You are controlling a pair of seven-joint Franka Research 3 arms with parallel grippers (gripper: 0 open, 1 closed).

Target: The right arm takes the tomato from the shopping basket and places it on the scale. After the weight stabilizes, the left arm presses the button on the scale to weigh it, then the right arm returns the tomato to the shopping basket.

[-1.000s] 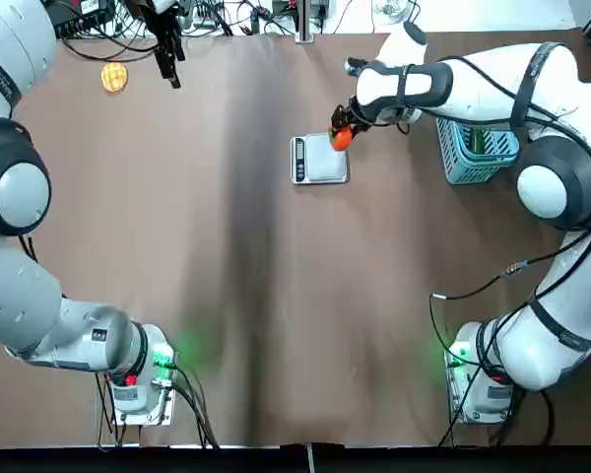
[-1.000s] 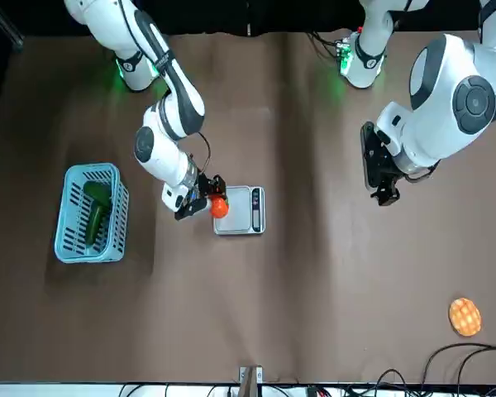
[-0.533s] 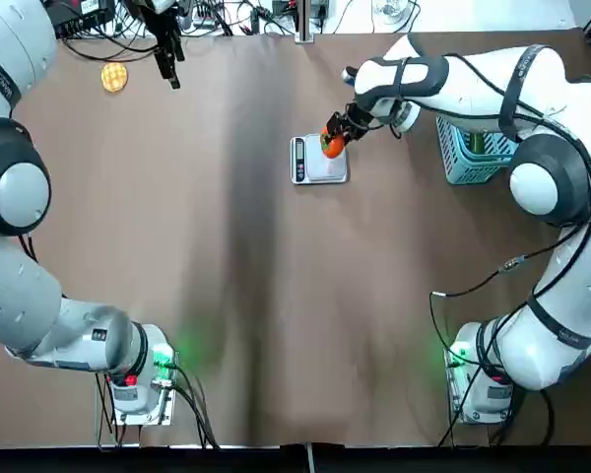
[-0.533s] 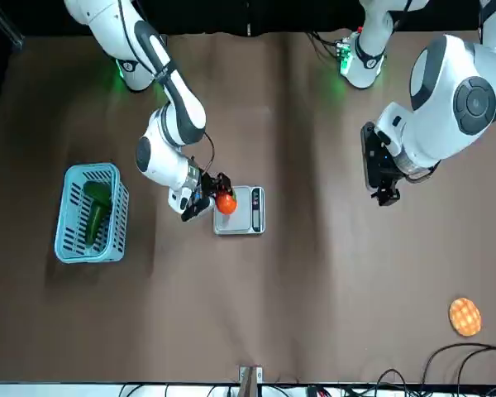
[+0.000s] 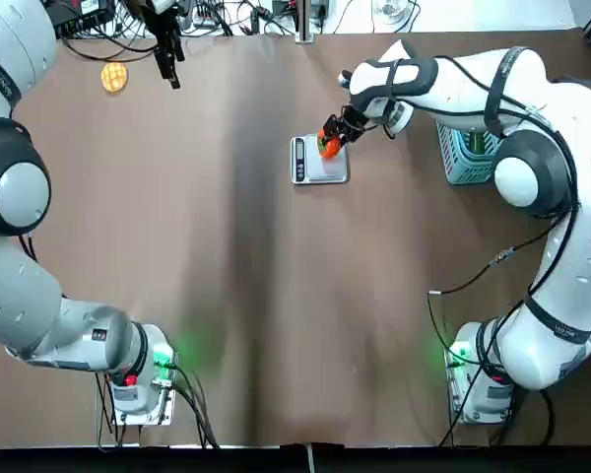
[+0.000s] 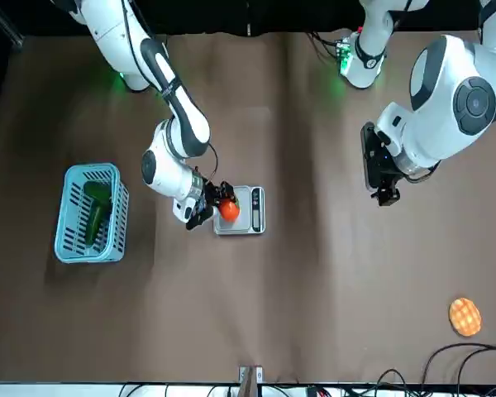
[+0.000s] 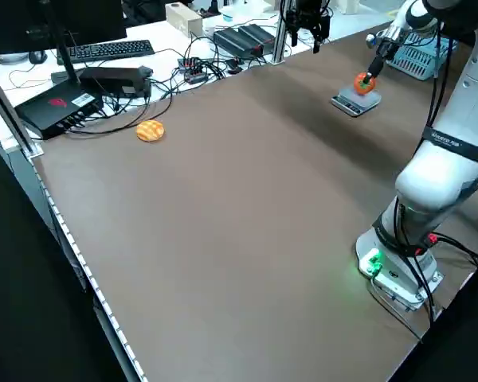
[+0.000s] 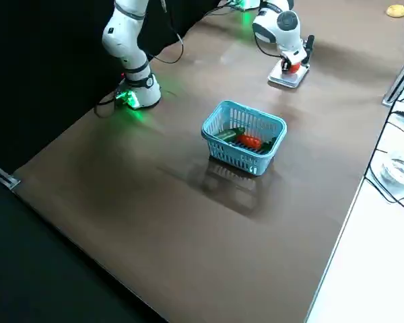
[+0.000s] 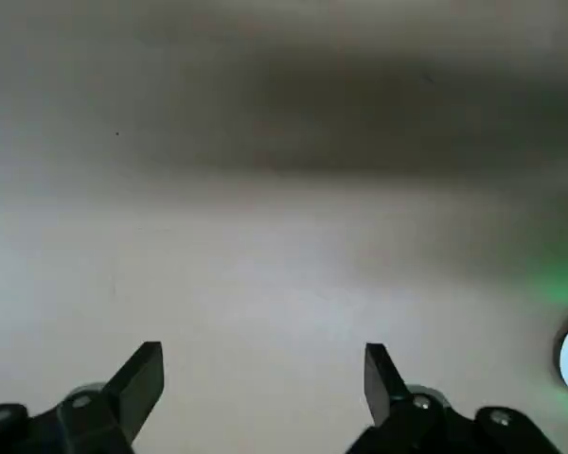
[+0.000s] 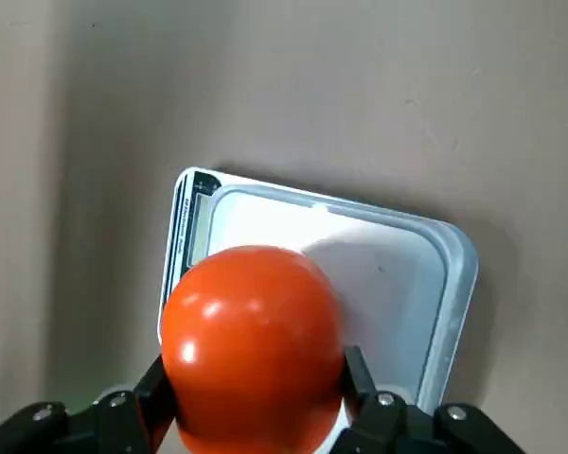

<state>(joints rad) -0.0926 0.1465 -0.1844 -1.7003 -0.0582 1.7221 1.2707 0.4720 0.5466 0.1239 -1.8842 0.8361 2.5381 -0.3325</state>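
1. Two black fingertips of the right gripper (image 10: 257, 378) are clamping the tomato (image 10: 256, 322) from opposite sides, presumably to keep something so round from rolling.
2. The tomato is hanging over the scale (image 10: 398, 284), roughly over the plate's middle. Whether it is touching the plate, I can't tell. I'd guess the arm is lining up to set it down, and letting go off-centre could send it rolling.
3. The scale is lying flat between the arms, its display strip (image 6: 256, 209) facing the left arm's side, which is probably making the button easier for that arm to reach.
4. The left gripper (image 9: 263, 364) is waiting away from the scale with its fingers spread apart, perhaps leaving room until there is a weight to read.
5. The blue basket (image 8: 239, 159) is standing beyond the scale on the right arm's side, holding a green vegetable (image 6: 97, 217) and a red item (image 8: 249, 141); it's likely staying handy for the return.
6. Tiny lettering is running along the scale's strip, but I'm not making out a word. A black box (image 7: 44, 111) on the side desk is carrying a red logo and a white label (image 7: 83, 99), neither of them readable from here.
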